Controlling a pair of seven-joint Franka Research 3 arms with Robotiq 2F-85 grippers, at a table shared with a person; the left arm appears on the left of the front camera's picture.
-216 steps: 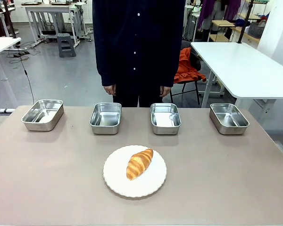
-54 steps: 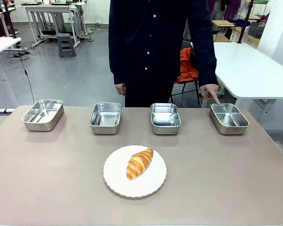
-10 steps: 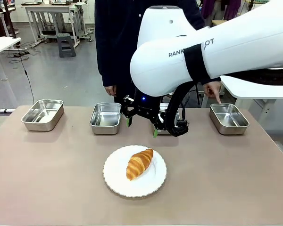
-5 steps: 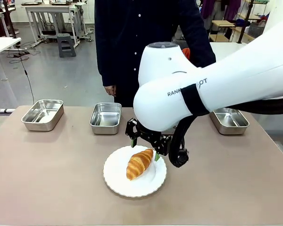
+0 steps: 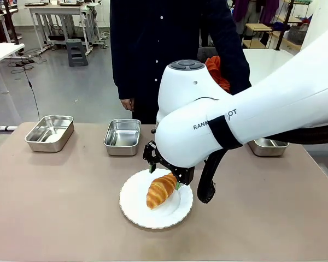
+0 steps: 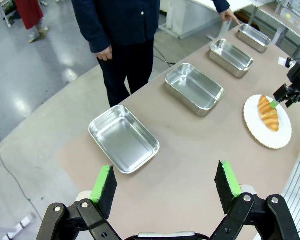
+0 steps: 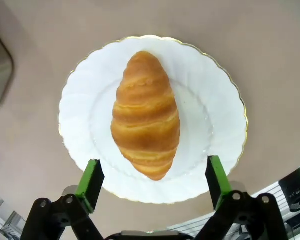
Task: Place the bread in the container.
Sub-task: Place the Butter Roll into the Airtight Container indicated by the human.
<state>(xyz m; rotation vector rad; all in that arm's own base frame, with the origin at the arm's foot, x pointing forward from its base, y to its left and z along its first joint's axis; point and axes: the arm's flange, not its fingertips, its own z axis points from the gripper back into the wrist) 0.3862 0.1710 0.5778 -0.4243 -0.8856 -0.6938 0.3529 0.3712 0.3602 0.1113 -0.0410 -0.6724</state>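
Here, parted right jaws flank the bread (image 5: 161,189) — plate (image 5: 135,212) beneath.

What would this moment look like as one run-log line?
right gripper: open over bread | bread: on plate | left gripper: open | person's hand: pointing at end container

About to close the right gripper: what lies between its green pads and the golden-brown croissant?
Only bare white scalloped plate, on both sides of the croissant; the right wrist view shows it.
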